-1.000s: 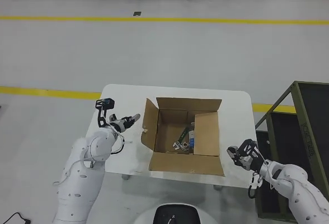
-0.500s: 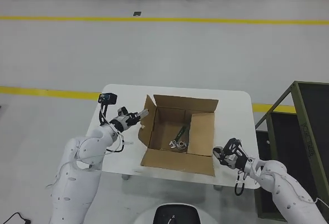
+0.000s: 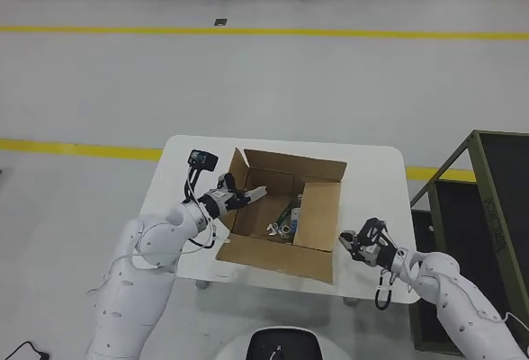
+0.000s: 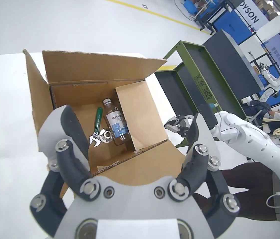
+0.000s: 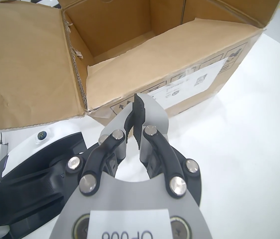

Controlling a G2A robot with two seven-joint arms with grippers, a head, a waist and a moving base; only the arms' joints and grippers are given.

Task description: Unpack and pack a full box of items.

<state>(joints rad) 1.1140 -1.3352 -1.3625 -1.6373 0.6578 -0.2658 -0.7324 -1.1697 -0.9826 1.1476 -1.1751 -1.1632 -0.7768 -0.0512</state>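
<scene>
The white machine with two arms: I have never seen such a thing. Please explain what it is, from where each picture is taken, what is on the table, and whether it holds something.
It is a robot with two arms. Each arm ends in an end effector, which is a clamp with two fingers. The wide picture looks down from a camera above the arms. The other two come from cameras on the wrists, so each shows its own arm's fingers up close.

On the white table stands an open cardboard box. Inside it lie a green-handled wrench, a clear bottle and a small round metal part.

The left end effector is open and empty, above the box's opening. The right end effector is shut on nothing, beside the box's outer wall.
</scene>
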